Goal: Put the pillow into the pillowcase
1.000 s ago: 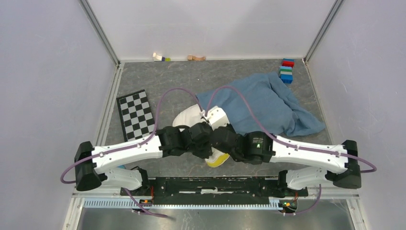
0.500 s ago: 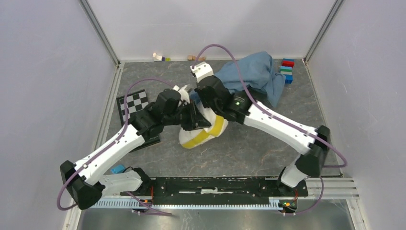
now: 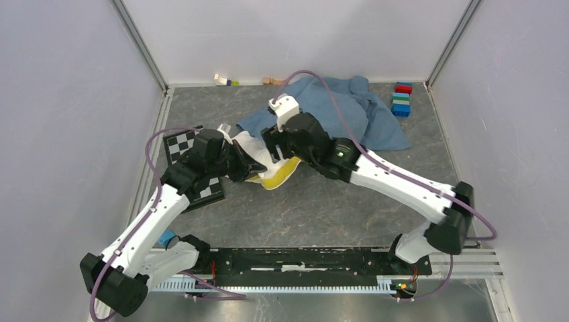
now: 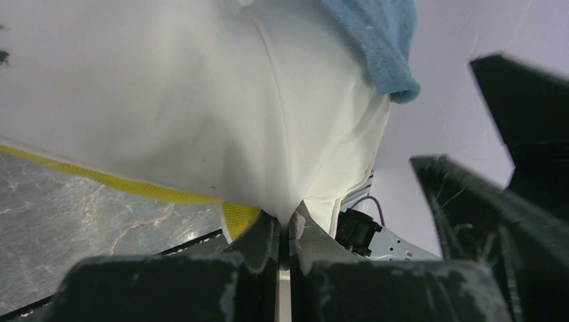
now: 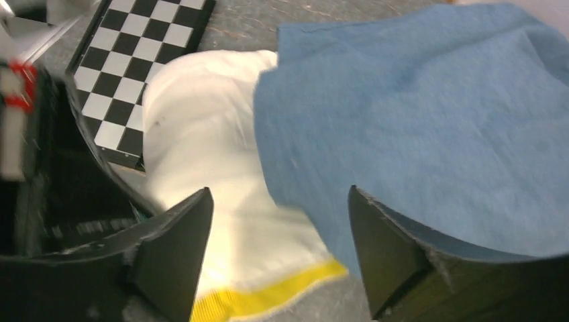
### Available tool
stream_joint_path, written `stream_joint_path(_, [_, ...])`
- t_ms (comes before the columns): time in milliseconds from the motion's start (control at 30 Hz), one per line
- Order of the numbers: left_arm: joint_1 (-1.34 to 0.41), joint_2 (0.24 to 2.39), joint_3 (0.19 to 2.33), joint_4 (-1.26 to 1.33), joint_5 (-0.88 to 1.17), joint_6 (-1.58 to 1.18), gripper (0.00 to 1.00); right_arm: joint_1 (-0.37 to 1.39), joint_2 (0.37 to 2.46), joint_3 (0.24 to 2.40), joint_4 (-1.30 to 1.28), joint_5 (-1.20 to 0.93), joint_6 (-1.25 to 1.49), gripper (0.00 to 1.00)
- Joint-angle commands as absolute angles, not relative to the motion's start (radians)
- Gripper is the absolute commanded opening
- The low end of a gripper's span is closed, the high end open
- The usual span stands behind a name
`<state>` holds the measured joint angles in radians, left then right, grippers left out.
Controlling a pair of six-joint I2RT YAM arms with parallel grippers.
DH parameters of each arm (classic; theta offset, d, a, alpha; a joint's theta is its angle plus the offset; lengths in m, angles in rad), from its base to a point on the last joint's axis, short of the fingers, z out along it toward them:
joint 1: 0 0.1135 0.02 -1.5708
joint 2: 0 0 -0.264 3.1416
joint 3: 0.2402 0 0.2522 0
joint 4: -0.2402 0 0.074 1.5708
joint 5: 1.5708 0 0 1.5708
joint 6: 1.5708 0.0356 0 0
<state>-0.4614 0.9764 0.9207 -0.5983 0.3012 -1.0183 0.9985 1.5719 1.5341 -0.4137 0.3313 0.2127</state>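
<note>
While pillowcase (image 5: pixel 416 121) overlaps pillow (image 5: pixel 201 168), checkerboard (image 5: pixel 134 60) lies just beside.

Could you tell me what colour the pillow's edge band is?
The band is yellow, clearest in the right wrist view.

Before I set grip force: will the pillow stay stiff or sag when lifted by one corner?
Probably sags: the pillow puckers into creases where the left tool pinches it. Likely light, as that thin pinch seems enough. The draped pillowcase may drag along.
</note>
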Motion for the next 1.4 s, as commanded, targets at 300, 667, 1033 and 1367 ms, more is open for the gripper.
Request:
stream_joint_path(300, [-0.459, 0.994, 1.018, -0.517, 0.347, -1.070, 0.02, 0.508, 1.106, 0.844, -0.100, 0.126, 0.489, 0.98])
stream_joint_path(667, [-0.459, 0.999, 1.039, -0.551, 0.343, -1.023, 0.03, 0.238, 1.251, 0.550, 0.583, -0.058, 0.939, 0.98])
stream_joint_path(1033, [-0.459, 0.978, 1.042, -0.577, 0.366, -0.984, 0.03, 0.231, 1.562, 0.574, 0.984, 0.029, 1.126, 0.98])
stream_joint_path(1367, [-0.459, 0.955, 1.065, -0.623, 0.397, -0.932, 0.02, 0.235, 1.634, 0.653, 0.987, 0.004, 1.116, 0.02])
